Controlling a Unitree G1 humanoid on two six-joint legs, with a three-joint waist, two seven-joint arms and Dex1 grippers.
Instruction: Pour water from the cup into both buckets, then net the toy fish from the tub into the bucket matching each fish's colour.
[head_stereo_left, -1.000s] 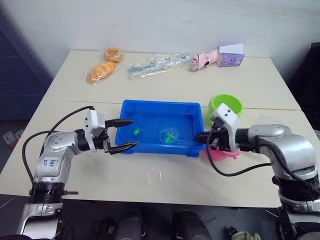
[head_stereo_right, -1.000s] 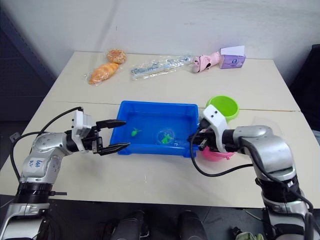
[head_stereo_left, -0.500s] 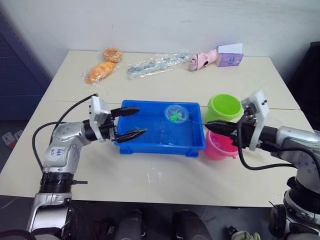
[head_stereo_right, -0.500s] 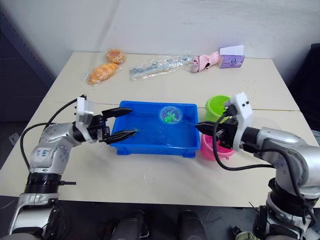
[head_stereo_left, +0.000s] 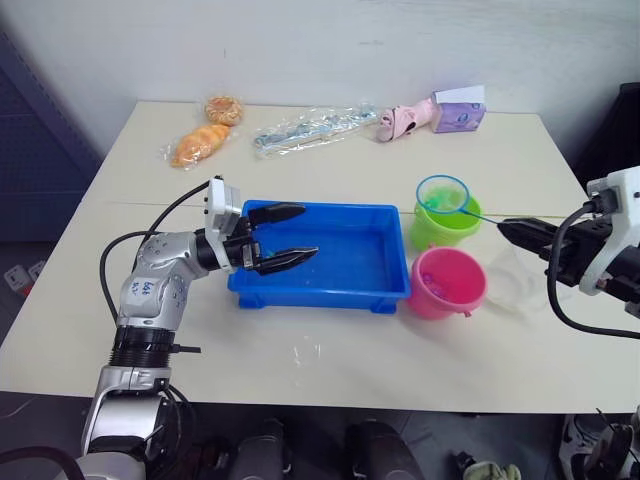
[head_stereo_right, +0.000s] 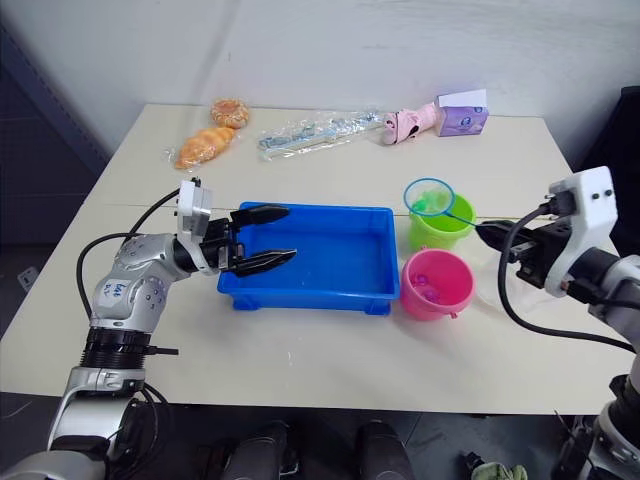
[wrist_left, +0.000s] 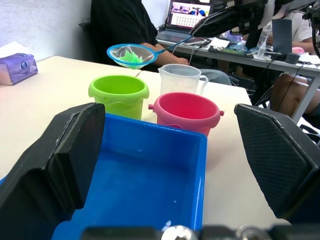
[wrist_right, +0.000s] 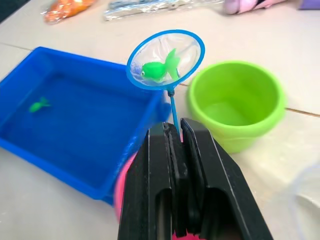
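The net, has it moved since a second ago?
Yes. The net, held in the right tool, has left the blue tub and now hangs over the green bucket with a green fish inside.

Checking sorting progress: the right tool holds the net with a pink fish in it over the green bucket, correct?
Not quite. The fish in the net is green, not pink, as the right wrist view shows. The rest holds: the right tool grips the net's handle, with the hoop over the green bucket.
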